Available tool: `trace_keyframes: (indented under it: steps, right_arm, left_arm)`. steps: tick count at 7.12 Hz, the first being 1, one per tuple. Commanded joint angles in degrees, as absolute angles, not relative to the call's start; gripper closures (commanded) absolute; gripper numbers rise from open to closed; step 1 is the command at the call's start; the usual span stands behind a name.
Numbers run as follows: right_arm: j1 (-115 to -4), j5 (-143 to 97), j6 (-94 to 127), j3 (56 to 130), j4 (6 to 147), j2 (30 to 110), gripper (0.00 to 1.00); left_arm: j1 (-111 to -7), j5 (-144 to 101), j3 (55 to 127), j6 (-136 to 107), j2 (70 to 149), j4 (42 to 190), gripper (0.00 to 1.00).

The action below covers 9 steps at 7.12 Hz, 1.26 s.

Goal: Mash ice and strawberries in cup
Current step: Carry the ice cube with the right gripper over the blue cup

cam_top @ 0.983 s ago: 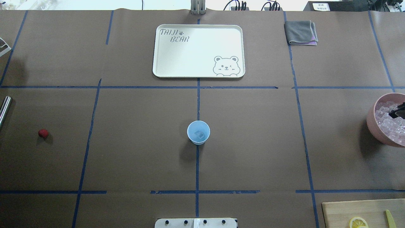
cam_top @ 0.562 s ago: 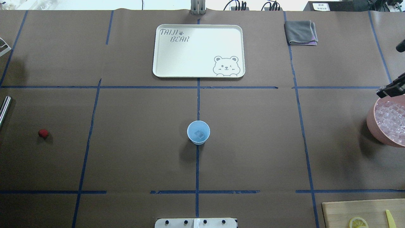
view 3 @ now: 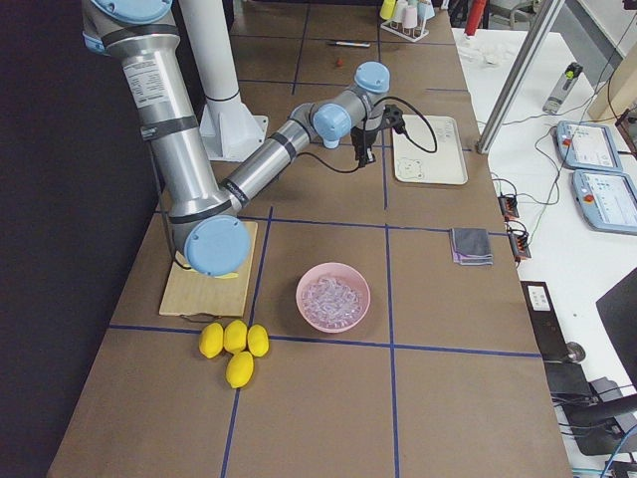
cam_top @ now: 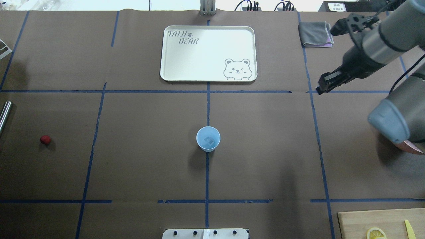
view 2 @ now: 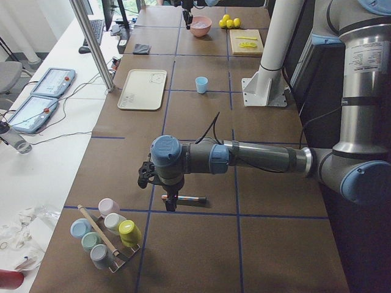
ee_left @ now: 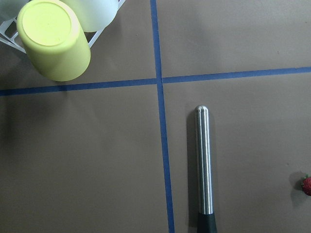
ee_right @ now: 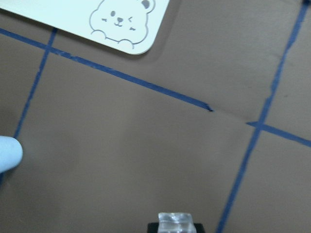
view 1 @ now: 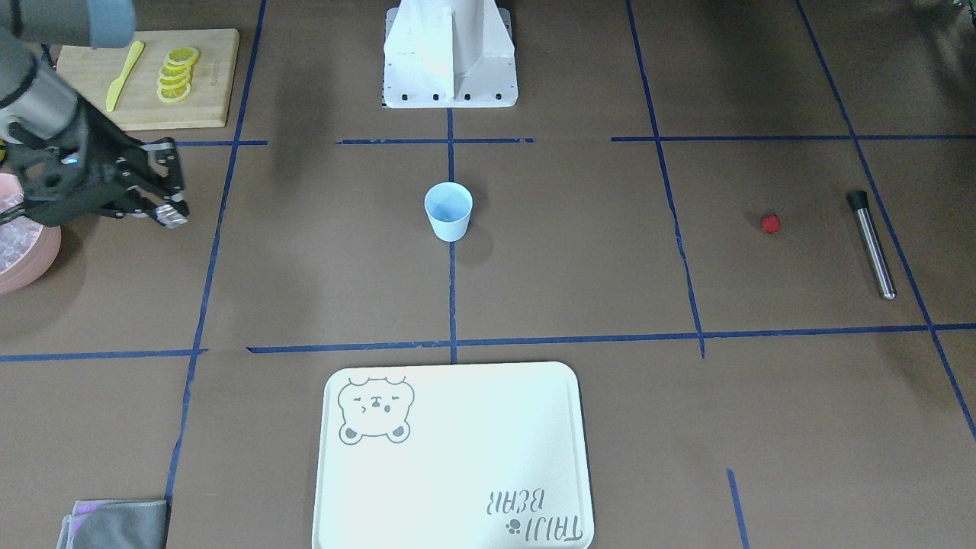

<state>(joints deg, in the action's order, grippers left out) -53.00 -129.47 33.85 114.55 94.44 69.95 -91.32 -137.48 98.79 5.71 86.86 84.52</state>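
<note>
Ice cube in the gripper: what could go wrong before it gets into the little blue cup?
1. The ice cube is pinched only at the tips of the right gripper, above the table; slick ice could slip out short of the cup.
2. The cup is small and free-standing, with a narrow mouth; an off-centre release might miss, or a low gripper could tip it and spill the other ice cube inside.

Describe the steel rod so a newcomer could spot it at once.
Start at the light-blue cup in the table's middle and go toward the robot's left, past the small red strawberry. Just beyond it the steel rod lies flat on the brown paper. It is the only long, shiny cylinder there, with a black cap at one end.
</note>
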Motion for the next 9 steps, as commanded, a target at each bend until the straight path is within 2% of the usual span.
trace_keyframes:
  steps: [1,3,6,7,9]
  right_arm:
    - [-38.13,-116.78,53.9,114.44,94.48,62.34,1.0]
    - [-27.9,-104.73,63.94,112.34,98.76,55.59,1.0]
    - [-23.82,-100.81,68.46,100.06,100.37,43.9,1.0]
    - [-23.82,-100.81,68.64,96.54,100.28,41.68,1.0]
    - [-23.82,-100.72,68.64,95.8,100.28,41.57,1.0]
  left_arm:
    - [-91.32,-137.46,98.61,5.71,86.92,84.64,0.0]
    - [-91.32,-137.46,98.53,5.8,86.84,84.64,0.0]
    - [-91.32,-137.46,98.26,5.8,86.84,84.64,0.0]
    - [-91.32,-137.46,98.44,5.8,86.75,84.64,0.0]
    - [-91.41,-137.46,98.53,5.8,86.75,84.55,0.0]
